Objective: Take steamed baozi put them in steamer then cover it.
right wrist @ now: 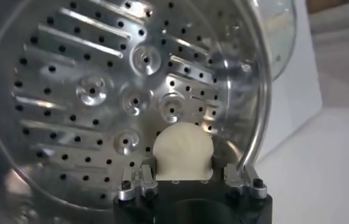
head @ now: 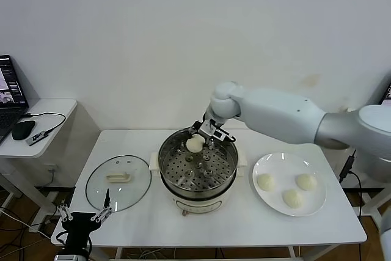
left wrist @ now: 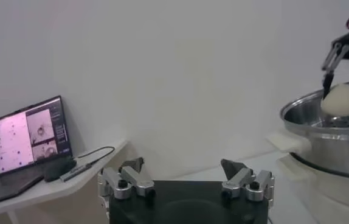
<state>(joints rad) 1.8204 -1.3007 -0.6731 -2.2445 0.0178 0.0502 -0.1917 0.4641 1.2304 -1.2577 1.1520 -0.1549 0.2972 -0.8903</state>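
My right gripper (head: 197, 140) is shut on one steamed baozi (head: 194, 144), holding it over the tray near the far side of the steamer (head: 227, 166). Through the right wrist camera the creamy bun (right wrist: 182, 150) sits between the fingers above the perforated tray (right wrist: 101, 97), which holds nothing else. Three more baozi (head: 265, 182) (head: 292, 198) (head: 306, 181) lie on the white plate (head: 275, 164) to the right. The glass cover (head: 142, 183) lies flat on the table left of the steamer. My left gripper (head: 85, 215) stands open, parked above the table's front left corner. From the left wrist, the held baozi (left wrist: 343, 100) shows above the pot rim (left wrist: 296, 112).
A side table (head: 58, 111) at the far left carries a laptop (head: 8, 93), a mouse (head: 23, 129) and a cable. The white wall stands close behind the work table. The laptop (left wrist: 28, 137) also shows from the left wrist.
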